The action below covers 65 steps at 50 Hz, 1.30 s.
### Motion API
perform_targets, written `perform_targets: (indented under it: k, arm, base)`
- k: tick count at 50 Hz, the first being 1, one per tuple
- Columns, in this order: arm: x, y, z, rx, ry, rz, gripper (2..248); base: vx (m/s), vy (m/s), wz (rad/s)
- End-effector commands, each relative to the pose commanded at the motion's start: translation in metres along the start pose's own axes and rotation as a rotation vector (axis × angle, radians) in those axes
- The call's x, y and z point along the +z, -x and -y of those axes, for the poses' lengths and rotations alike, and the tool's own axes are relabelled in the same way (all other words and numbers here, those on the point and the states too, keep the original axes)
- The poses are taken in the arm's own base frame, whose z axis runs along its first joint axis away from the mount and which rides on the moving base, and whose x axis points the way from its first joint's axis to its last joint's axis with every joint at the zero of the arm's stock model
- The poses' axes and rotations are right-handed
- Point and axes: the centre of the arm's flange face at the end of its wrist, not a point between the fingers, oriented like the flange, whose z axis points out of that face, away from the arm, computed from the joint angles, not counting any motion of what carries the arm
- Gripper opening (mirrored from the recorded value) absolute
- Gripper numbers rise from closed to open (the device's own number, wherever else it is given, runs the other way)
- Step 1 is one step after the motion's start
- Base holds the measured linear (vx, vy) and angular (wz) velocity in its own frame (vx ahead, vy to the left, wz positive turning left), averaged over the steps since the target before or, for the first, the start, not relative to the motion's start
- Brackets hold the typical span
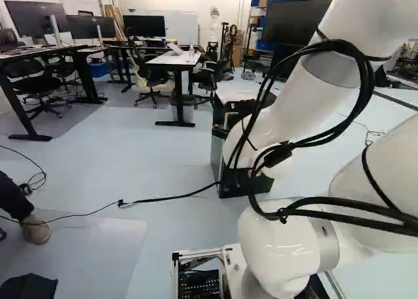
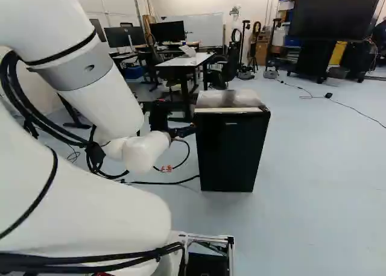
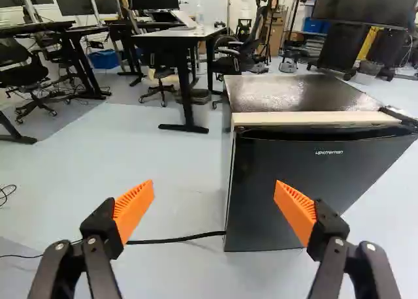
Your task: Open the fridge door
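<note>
Two orange pads stand wide apart on the pincer, with nothing between them. On the floor ahead is the black fridge, and its door looks shut. Going straight in, one pad could bump the flat door and shove the fridge back. The top edge looks smooth, so fingers might slip off. If the base rolls near the black cord, it could snag. Past the fridge stands a desk.

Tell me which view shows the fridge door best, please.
The wrist view: the fridge door looks largest, its top recess visible, though one finger covers part. The right base view shows nearly all, but smaller; in the left base view, the arm hides most.
</note>
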Motion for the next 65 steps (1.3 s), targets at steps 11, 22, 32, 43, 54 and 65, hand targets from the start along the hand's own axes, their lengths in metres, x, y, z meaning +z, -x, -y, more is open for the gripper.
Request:
perform_targets:
  k: [11, 22, 32, 43, 54, 65]
  arm:
    - [0.005, -0.002, 0.005, -0.006, -0.017, 0.002, 247]
    - [0.013, -0.007, 0.011, -0.007, -0.031, -0.004, 247]
    - [0.021, -0.012, 0.017, 0.0, -0.037, -0.013, 247]
    - [0.03, -0.018, 0.026, 0.013, -0.039, -0.023, 247]
    - [0.037, -0.022, 0.036, 0.029, -0.04, -0.031, 247]
    - [0.046, -0.018, 0.046, 0.044, -0.036, -0.017, 247]
  base:
    - [0.0, 0.0, 0.0]
    - [0.0, 0.0, 0.0]
    - [0.0, 0.0, 0.0]
    - [0.0, 0.0, 0.0]
    - [0.0, 0.0, 0.0]
    - [0.0, 0.0, 0.0]
